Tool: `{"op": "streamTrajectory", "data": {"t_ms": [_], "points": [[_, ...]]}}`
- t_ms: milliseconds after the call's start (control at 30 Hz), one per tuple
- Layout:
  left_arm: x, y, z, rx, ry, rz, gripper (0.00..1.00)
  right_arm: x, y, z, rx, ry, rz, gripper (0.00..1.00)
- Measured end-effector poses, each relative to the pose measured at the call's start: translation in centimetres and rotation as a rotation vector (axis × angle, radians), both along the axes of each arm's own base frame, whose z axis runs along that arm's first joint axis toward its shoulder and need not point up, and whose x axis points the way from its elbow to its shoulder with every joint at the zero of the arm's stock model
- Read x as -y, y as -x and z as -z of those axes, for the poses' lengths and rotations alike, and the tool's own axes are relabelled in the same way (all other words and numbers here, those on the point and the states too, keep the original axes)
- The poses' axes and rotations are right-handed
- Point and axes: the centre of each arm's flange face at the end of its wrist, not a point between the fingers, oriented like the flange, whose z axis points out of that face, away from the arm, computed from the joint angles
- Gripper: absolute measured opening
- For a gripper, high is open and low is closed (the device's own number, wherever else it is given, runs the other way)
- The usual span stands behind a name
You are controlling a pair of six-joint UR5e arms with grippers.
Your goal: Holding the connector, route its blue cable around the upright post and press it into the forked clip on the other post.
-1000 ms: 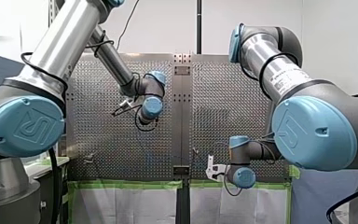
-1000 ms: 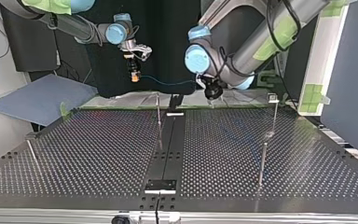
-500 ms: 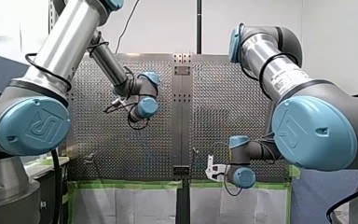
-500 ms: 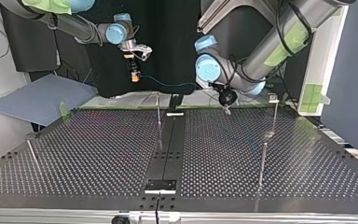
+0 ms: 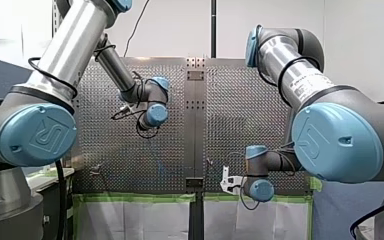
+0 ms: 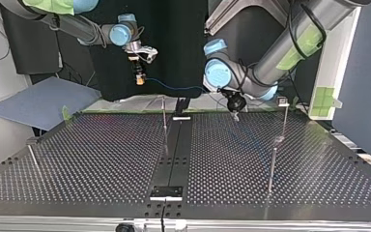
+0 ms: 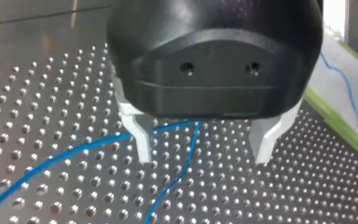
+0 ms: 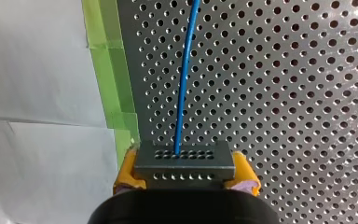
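Between the yellow pads [image 8: 127, 171] of my right pincer [image 8: 186, 175] sits the grey connector [image 8: 185, 161], clamped tight, its blue cable [image 8: 183, 79] running ahead over the perforated tabletop [image 8: 307, 93]. My left pincer [image 7: 204, 156] hangs above the tabletop, fingers [image 7: 140, 140] spread wide, the cable passing between them
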Motion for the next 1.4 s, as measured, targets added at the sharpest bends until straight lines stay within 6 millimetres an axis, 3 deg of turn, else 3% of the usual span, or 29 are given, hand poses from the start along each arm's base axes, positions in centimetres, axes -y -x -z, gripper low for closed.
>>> {"op": "streamTrajectory", "data": {"t_ms": [533, 967, 1400], "points": [[2.1, 1.2, 0.2, -0.009, 0.017, 0.068, 1.00, 0.0, 0.0, 0.0, 0.000, 0.000, 0.001, 0.00], [1.4, 0.7, -0.1, 0.000, 0.014, 0.038, 1.00, 0.0, 0.0, 0.0, 0.001, 0.001, 0.000, 0.00], [1.0, 0.3, -4.3, 0.073, 0.019, 0.031, 1.00, 0.0, 0.0, 0.0, 0.002, 0.002, -0.001, 0.00]]}}
